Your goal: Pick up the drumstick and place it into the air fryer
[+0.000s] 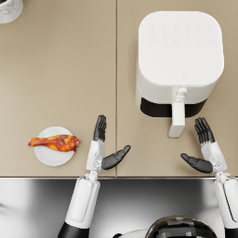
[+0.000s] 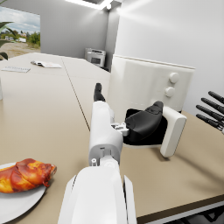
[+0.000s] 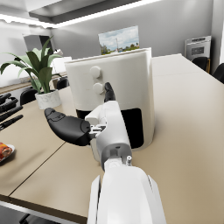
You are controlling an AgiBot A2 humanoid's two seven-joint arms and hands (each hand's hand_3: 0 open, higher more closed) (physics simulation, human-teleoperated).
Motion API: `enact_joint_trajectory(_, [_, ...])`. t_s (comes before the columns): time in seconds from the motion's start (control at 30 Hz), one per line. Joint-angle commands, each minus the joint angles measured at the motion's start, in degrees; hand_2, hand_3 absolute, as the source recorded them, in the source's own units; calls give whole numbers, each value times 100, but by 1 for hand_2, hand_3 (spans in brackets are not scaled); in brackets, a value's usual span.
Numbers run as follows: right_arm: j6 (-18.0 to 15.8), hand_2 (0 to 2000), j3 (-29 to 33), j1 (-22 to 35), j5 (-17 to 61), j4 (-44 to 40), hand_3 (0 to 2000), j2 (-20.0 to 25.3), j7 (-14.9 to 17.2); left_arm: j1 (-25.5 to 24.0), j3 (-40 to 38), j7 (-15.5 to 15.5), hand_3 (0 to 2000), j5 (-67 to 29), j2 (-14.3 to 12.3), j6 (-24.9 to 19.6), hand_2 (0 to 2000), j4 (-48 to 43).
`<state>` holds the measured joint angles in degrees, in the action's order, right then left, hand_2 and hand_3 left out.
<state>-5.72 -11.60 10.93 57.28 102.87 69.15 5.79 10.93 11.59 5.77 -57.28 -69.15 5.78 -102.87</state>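
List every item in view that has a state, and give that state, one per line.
drumstick: lying on the plate, untouched.
plate: on the table, holding the drumstick.
air fryer: upright, drawer handle facing the robot.
left hand: open, holding nothing, beside the plate.
right hand: open, holding nothing, near the fryer handle.

No text reads anywhere (the air fryer top perhaps bears faint marks).

Both arms reach forward — left hand and right hand spread wide (holding nothing).
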Motion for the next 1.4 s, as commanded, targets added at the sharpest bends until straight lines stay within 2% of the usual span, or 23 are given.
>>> enact_joint_trajectory(0.03, [0,0,0,0,0,0,0,0,0,0,0,0,0,0,0,0,0,0])
enact_joint_trajectory(0.53, [0,0,0,0,0,0,0,0,0,0,0,0,0,0,0,0,0,0])
enact_joint_trajectory(0.57, [0,0,-171,11,0,-93,0,6,0,10,171,0,0,0,-6,0,0,93])
enact_joint_trajectory(0.67, [361,0,-48,67,0,68,0,94,-365,103,-325,-364,0,0,-101,-365,0,3])
enact_joint_trajectory(0.77, [494,0,4,-1,0,-46,0,113,-500,-81,-424,-498,0,0,-76,-499,0,-57])
enact_joint_trajectory(1.03, [566,0,-126,159,1844,-360,0,332,-573,-116,-922,-571,0,-2039,-175,-572,0,-103])
enact_joint_trajectory(1.4, [571,0,61,397,2168,-866,0,591,-578,-71,-1887,-576,0,-4875,-269,-578,0,55])
